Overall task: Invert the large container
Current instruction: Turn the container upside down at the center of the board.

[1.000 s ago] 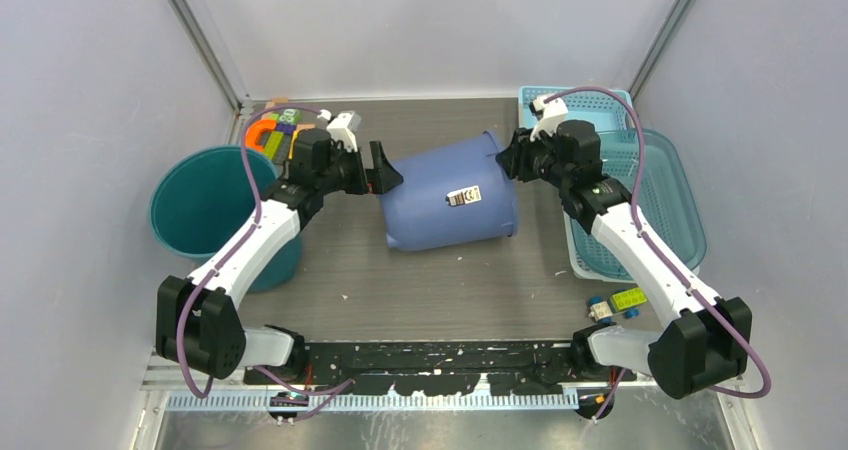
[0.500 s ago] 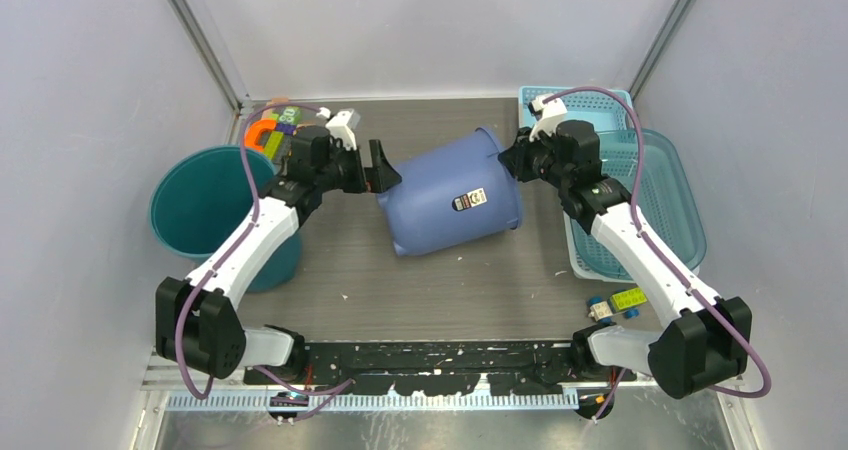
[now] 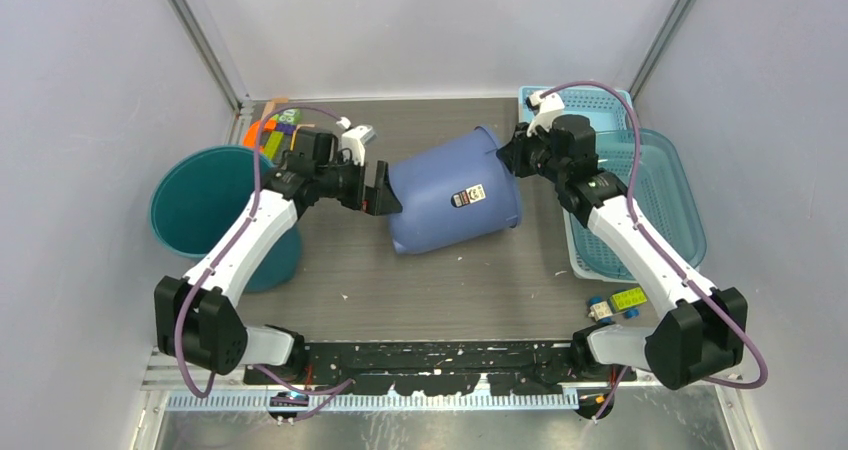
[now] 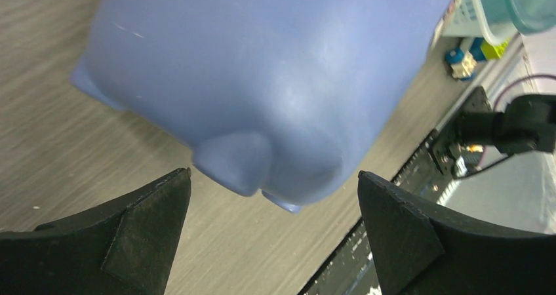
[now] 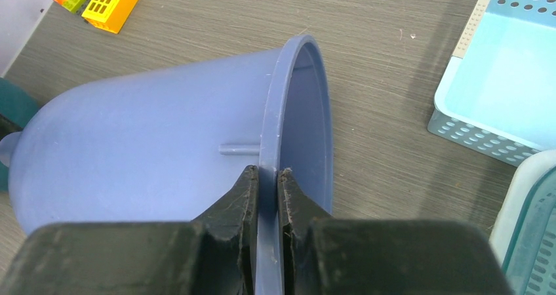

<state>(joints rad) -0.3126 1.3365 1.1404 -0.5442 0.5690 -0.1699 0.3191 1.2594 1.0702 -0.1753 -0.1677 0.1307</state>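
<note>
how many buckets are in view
2: the blue bucket lying on its side mid-table, and the teal bucket upright at the left. None looks hidden.

Bare table (image 3: 420,282) lies at 6 o'clock of the bucket (image 3: 430,210); teal bin (image 3: 200,202) blocks 9, baskets (image 3: 665,185) block 3.

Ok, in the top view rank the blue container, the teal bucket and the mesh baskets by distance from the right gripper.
1. Blue container, centre of the table: the right gripper is shut on its rim.
2. Mesh baskets, just to the gripper's right.
3. Teal bucket, far left edge.
</note>
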